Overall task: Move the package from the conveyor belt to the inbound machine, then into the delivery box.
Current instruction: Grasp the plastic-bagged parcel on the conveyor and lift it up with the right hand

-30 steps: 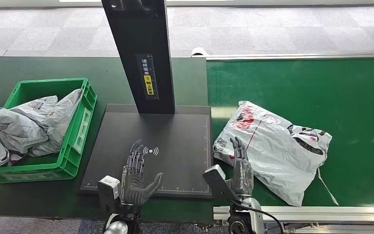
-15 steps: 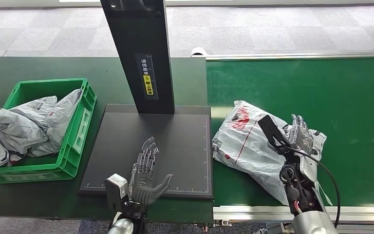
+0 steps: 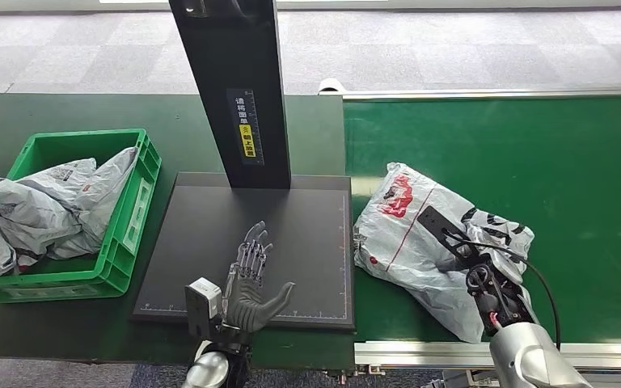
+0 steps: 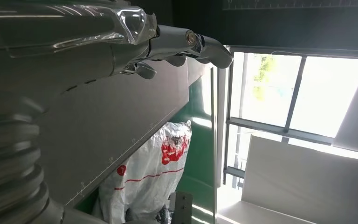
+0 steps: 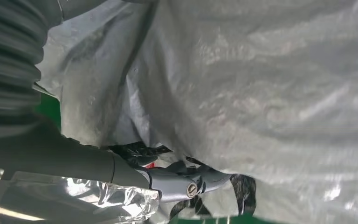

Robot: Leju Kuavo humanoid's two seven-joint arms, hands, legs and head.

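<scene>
The package, a crumpled white and grey poly bag with red and black print, lies on the green conveyor belt just right of the inbound machine's black plate. My right hand is down on the package's middle, its fingers hidden against the bag. In the right wrist view the thumb lies against the bag's plastic. My left hand hovers open over the plate's front part, fingers spread, holding nothing. The left wrist view shows that hand above the plate, with the package beyond the plate's edge.
The machine's black column rises at the back of the plate. A green delivery box stands to the left on the dark table, holding several grey bags. The belt's metal rail runs along the front.
My right hand swung from the package's left front edge over its top, then came down onto its middle. My left hand crept forward and slightly right over the plate.
</scene>
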